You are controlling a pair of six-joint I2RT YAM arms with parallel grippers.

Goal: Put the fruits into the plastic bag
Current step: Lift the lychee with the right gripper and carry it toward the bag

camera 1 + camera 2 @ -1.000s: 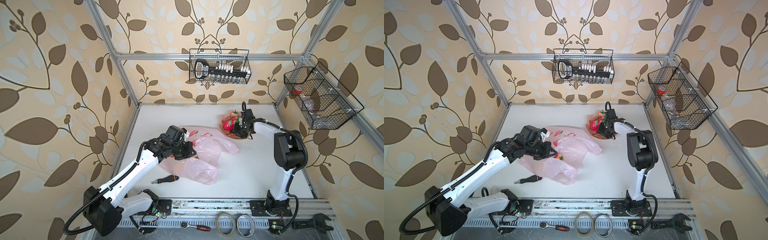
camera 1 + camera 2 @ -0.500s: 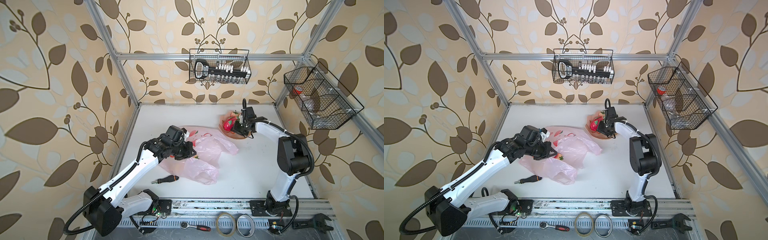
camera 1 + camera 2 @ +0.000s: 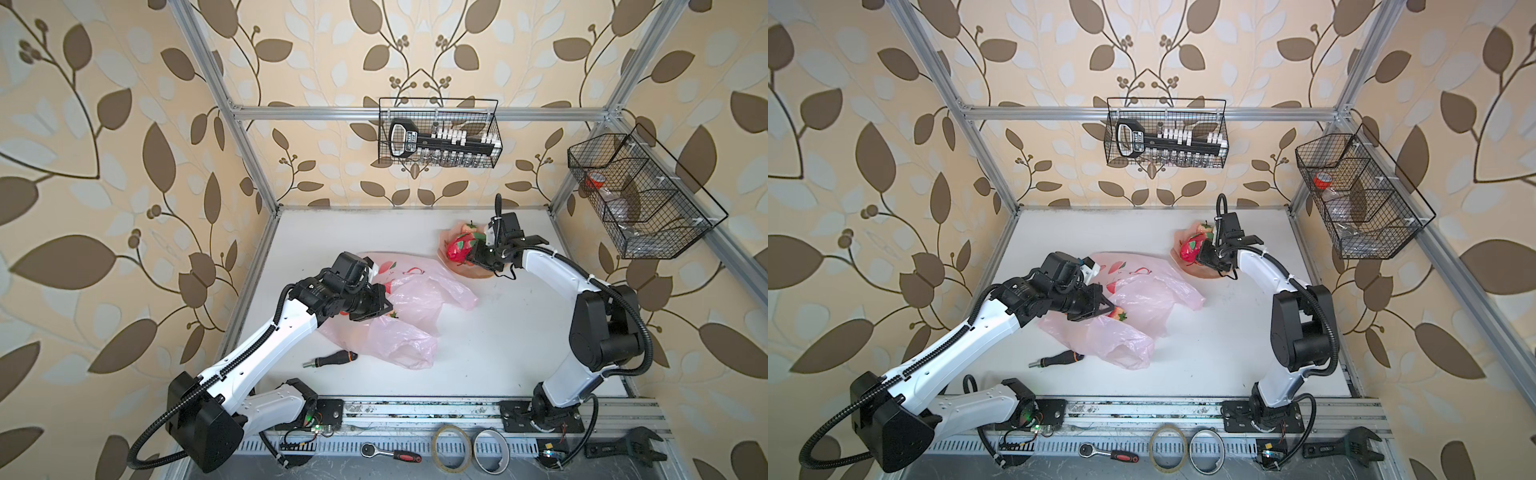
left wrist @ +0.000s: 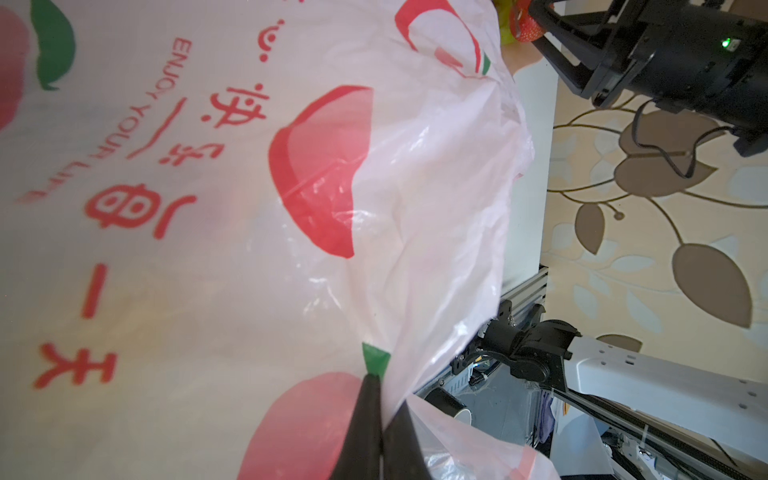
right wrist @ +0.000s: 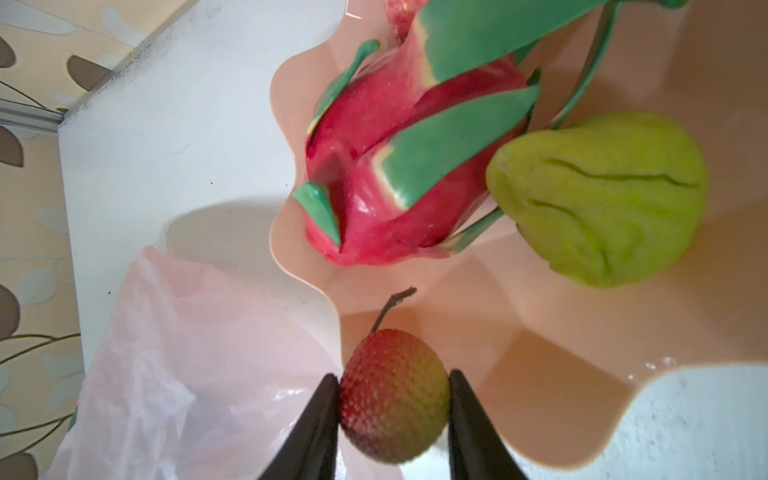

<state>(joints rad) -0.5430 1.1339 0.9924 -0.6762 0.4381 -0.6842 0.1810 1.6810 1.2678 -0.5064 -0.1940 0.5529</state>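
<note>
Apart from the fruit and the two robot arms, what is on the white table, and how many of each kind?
plastic bag: 1
plate: 1
screwdriver: 1
Total: 3

plastic bag (image 3: 419, 303) mid-table, plate (image 5: 561, 332) behind-right (dragon fruit (image 3: 457, 251), pear (image 5: 598, 199) on it), screwdriver (image 3: 330, 359) before bag

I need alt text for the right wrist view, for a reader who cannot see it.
The right gripper grips a small bumpy red-yellow fruit over the edge of a peach-coloured plate. Beyond it on the plate lie a dragon fruit and a green pear; the pink plastic bag lies beside the plate.
</note>
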